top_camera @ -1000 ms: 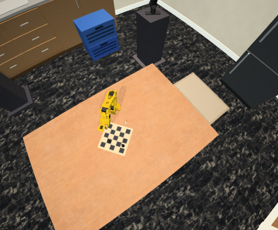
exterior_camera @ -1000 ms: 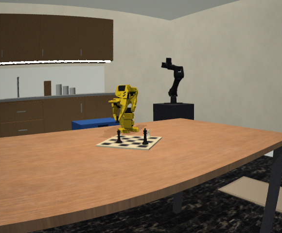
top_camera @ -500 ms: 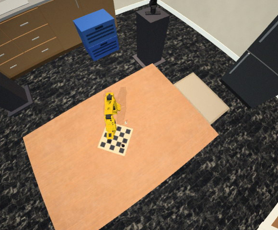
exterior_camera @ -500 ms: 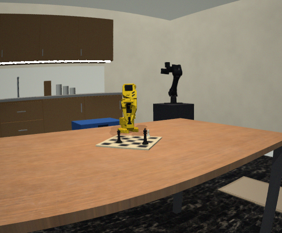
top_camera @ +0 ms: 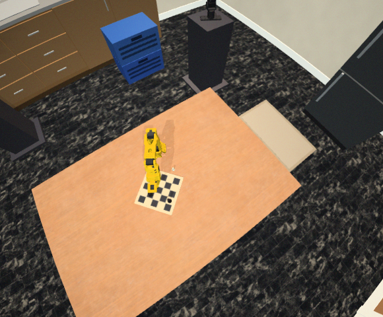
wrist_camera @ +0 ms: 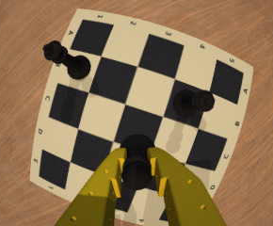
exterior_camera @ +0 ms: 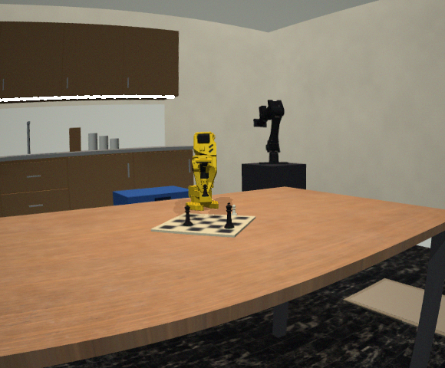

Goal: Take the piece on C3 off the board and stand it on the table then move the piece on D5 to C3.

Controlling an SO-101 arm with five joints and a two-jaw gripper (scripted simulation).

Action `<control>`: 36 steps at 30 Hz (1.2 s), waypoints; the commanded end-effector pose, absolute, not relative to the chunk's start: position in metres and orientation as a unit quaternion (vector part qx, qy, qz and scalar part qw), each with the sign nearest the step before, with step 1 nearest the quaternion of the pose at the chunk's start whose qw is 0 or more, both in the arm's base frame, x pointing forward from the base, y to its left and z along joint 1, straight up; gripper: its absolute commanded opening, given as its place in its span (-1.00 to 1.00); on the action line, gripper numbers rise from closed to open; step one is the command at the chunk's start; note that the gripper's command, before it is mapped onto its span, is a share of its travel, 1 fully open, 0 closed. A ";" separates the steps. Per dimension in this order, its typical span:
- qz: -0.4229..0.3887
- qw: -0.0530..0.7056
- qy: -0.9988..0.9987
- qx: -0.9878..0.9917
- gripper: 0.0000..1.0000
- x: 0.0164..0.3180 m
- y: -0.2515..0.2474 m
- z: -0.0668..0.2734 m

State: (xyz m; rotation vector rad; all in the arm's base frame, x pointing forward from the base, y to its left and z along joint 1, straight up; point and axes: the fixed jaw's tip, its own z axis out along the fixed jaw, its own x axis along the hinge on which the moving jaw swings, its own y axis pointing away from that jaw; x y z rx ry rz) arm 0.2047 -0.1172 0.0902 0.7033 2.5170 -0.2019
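Note:
My yellow arm stands at the far edge of the small chessboard (top_camera: 159,193). My gripper (wrist_camera: 136,179) is shut on a black chess piece (wrist_camera: 136,165) and holds it upright above the board (wrist_camera: 143,107). The held piece also shows in the exterior view (exterior_camera: 205,190), clearly off the surface. Two other black pieces stand upright on the board: one near the left edge (wrist_camera: 68,59) (exterior_camera: 187,215), one towards the right (wrist_camera: 193,102) (exterior_camera: 229,215). I cannot tell which square lies under the held piece.
A small white piece (exterior_camera: 233,208) stands on the table just beyond the board; it also shows in the top view (top_camera: 173,168). The board lies near the middle of a large wooden table.

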 end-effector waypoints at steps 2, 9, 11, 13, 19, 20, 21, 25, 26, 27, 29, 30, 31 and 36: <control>-0.074 0.261 0.929 0.251 -1.00 0.208 -0.116 0.091; -0.074 0.261 0.929 0.251 -1.00 0.208 -0.116 0.091; -0.074 0.261 0.929 0.251 -1.00 0.208 -0.116 0.091; -0.074 0.261 0.929 0.251 -1.00 0.208 -0.116 0.090; -0.074 0.261 0.929 0.251 -1.00 0.208 -0.116 0.087; -0.074 0.261 0.929 0.251 -1.00 0.208 -0.116 0.086; -0.074 0.261 0.929 0.251 -1.00 0.208 -0.116 0.084; -0.074 0.261 0.929 0.251 -1.00 0.208 -0.116 0.078; -0.074 0.261 0.929 0.251 -1.00 0.209 -0.116 0.077; -0.074 0.261 0.929 0.251 -1.00 0.209 -0.116 0.075; -0.074 0.261 0.929 0.251 -1.00 0.209 -0.116 0.071; -0.074 0.261 0.929 0.251 -1.00 0.209 -0.116 0.069; -0.074 0.261 0.929 0.251 -1.00 0.209 -0.116 0.067; -0.074 0.261 0.929 0.251 -1.00 0.209 -0.116 0.061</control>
